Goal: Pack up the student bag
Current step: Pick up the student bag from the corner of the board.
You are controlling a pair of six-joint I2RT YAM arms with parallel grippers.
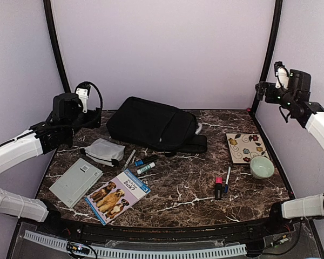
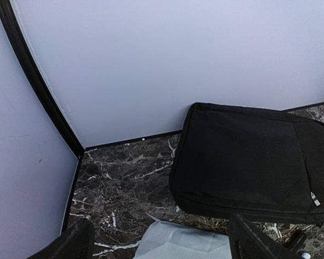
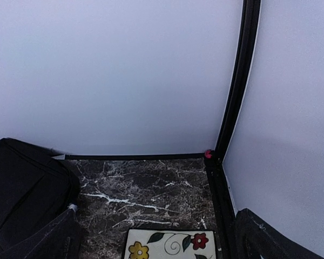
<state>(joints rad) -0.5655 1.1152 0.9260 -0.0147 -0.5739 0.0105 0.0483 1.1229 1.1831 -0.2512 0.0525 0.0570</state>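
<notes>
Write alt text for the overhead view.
A black backpack lies at the back of a marble table, with a pouch, two books, pens, a floral plate and a bowl in front. The left gripper and right gripper hang raised, empty.

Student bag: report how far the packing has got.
Done: nothing visible; the large black soft fabric backpack lies flat, apparently closed. In hand: nothing; left jaws and right jaws stand open, empty, raised at either side. Left: the grey fabric pouch, grey rectangular notebook, dog-cover paperback book and red-and-black marker all lie outside on the marble table.
</notes>
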